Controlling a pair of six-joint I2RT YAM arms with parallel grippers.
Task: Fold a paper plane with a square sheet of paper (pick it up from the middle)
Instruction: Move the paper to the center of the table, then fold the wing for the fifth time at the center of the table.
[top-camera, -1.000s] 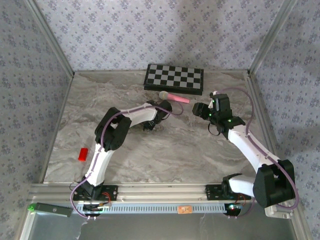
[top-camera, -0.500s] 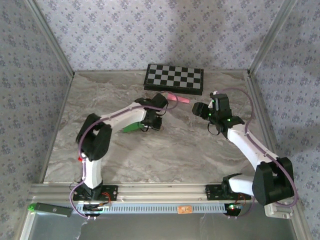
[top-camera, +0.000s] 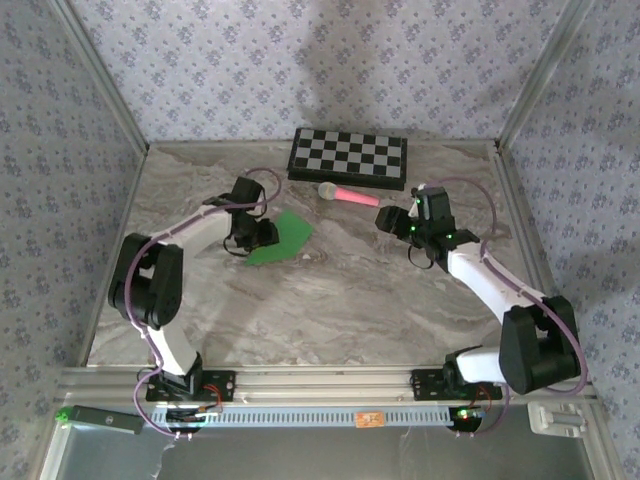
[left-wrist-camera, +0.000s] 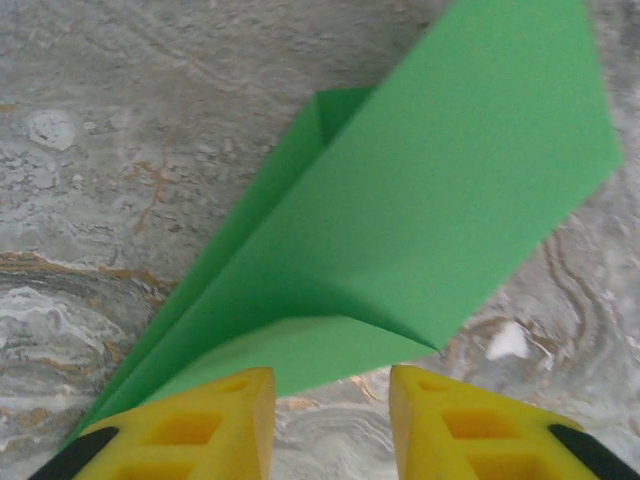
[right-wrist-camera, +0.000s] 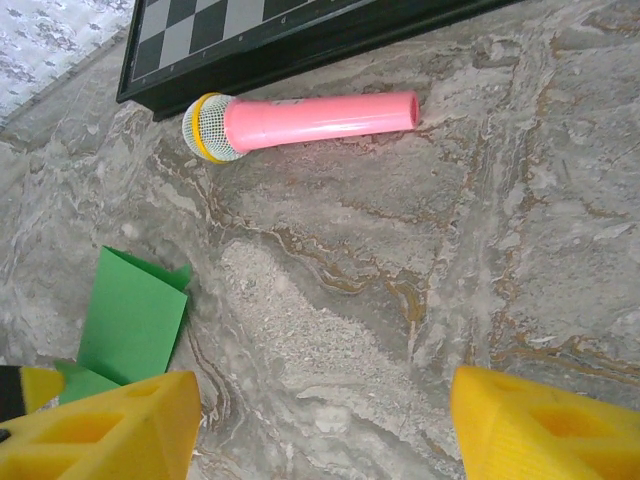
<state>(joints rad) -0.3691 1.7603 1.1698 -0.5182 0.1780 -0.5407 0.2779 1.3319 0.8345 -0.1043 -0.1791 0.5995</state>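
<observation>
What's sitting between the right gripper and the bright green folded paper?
Nothing: bare marble tabletop separates the right gripper from the green folded paper in the top view; the pink-handled microphone lies farther back.

No legible text, brand, number or sign found in any view. One small orange tag (top-camera: 371, 418) on the front rail (top-camera: 300, 414) below the bench edge is too small to read

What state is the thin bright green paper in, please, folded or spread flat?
Folded: the bright green paper shows overlapping layers meeting along creases.
</observation>
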